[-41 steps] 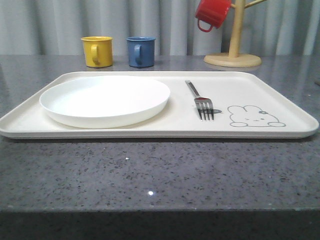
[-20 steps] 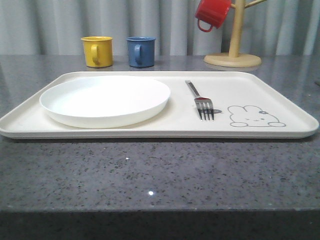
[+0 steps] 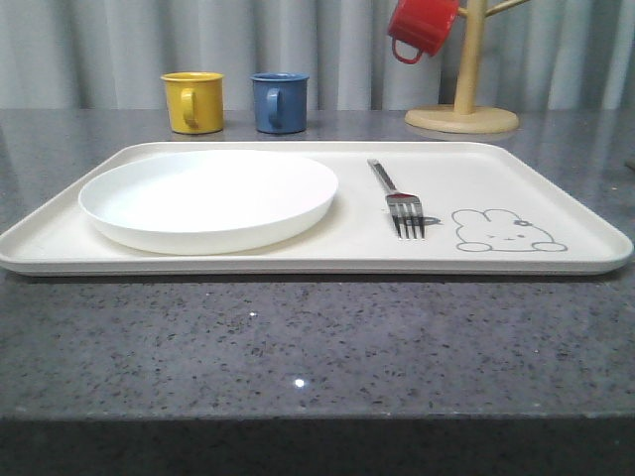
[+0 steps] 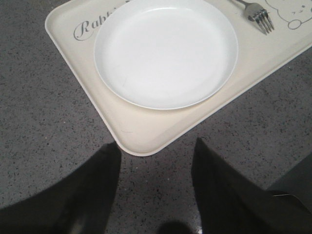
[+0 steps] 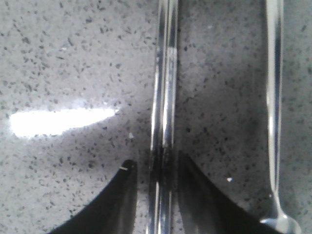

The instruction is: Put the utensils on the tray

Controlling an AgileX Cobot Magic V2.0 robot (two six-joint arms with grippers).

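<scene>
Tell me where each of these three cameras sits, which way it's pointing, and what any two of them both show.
Front view: low at the table edge, facing forward over the tray holding the plate and fork, with mugs and a mug tree behind.
Left wrist view: on the left arm, looking down at the tray's corner; left hand open above the countertop.
Right wrist view: on the right arm, close above the countertop; right hand straddles the chopsticks, spoon handle beside.
Shared: front and left wrist views both show tray, plate and fork.
</scene>
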